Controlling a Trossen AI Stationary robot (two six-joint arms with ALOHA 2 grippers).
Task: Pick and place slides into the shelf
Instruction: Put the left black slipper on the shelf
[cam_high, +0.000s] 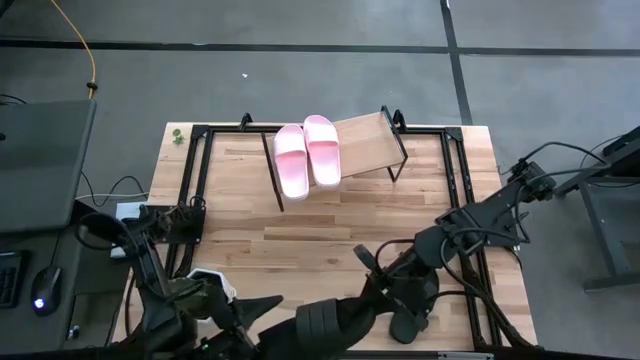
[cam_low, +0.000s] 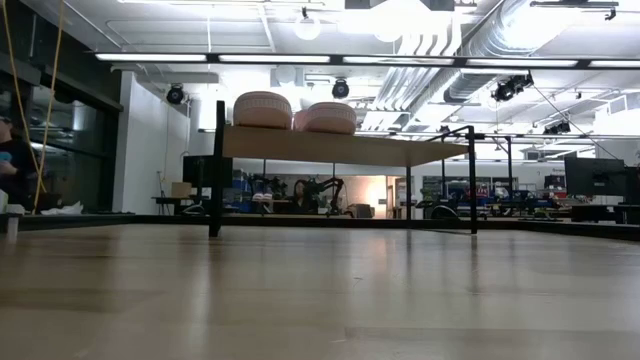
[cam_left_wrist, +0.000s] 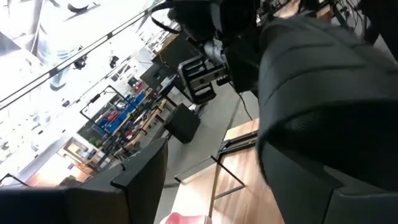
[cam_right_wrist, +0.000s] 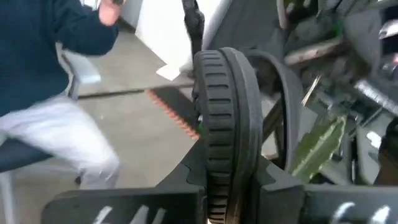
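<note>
Right now, right jaws (cam_right_wrist: 227, 186) clamping black slide (cam_right_wrist: 227, 112).

2 slides (cam_high: 307, 155) side by side on shelf (cam_high: 368, 146), left end.

Two pink slides (cam_high: 307, 155) side by side on the wooden shelf's (cam_high: 369, 142) left half, near desk's far edge; one black slide (cam_right_wrist: 225, 130) clamped on edge.

Overhead camera looks straight down, table-level camera across; both share the shelf (cam_high: 365, 142).
</note>
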